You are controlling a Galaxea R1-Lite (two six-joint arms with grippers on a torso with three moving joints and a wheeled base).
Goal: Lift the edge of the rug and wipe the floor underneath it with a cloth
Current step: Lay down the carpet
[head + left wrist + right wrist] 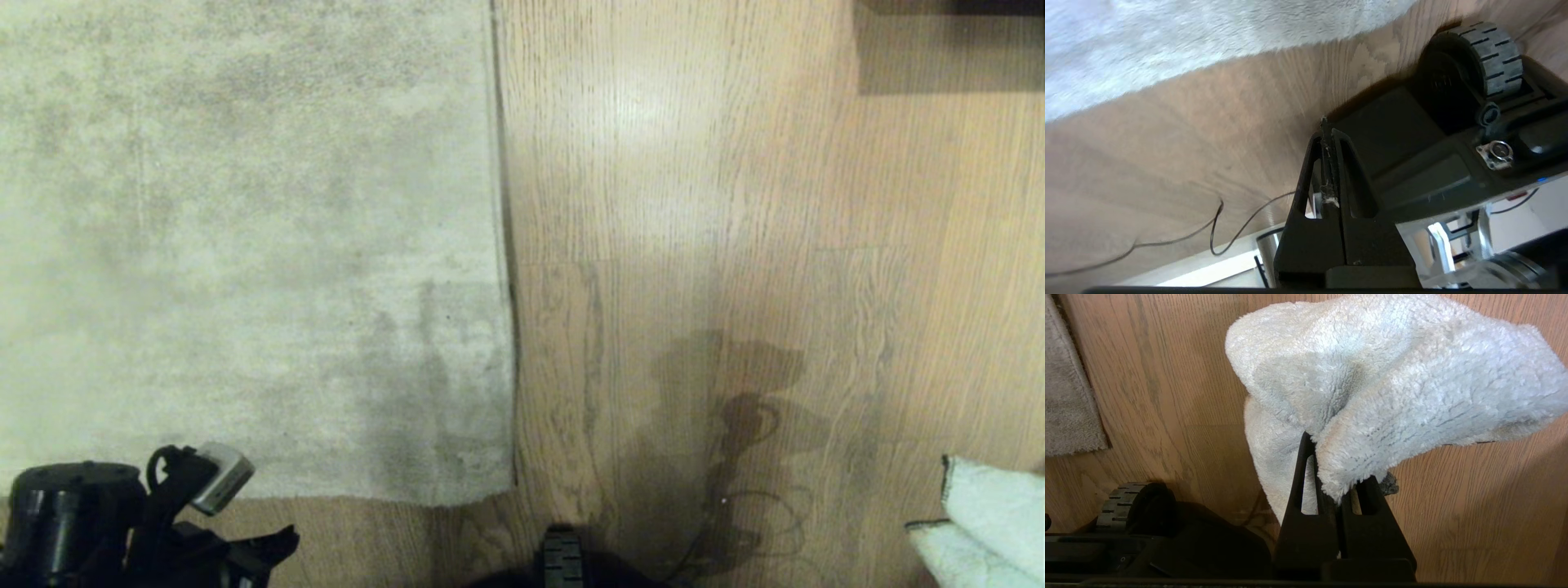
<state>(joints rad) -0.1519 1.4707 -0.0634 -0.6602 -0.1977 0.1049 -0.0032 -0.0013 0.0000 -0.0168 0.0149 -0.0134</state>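
Observation:
The mottled beige-grey rug [245,245] lies flat, and the rug edge [508,327] runs down to a corner [511,488] on the wood floor [735,245]. My left arm [122,523] sits low at the near left, just in front of the rug's near border. The left gripper [1327,127] is shut and empty, hanging over bare floor [1167,143] with the rug [1208,36] beyond it. My right gripper [1331,469] is shut on the fluffy pale blue-white cloth [1392,375], which droops over its fingers. That cloth [980,523] shows at the near right in the head view.
The robot's base and a ribbed black wheel [562,559] sit at the near edge, with the wheel [1490,57] close beside the left gripper. A thin dark cable [1216,220] loops on the floor. A dark piece of furniture [947,8] stands at the far right.

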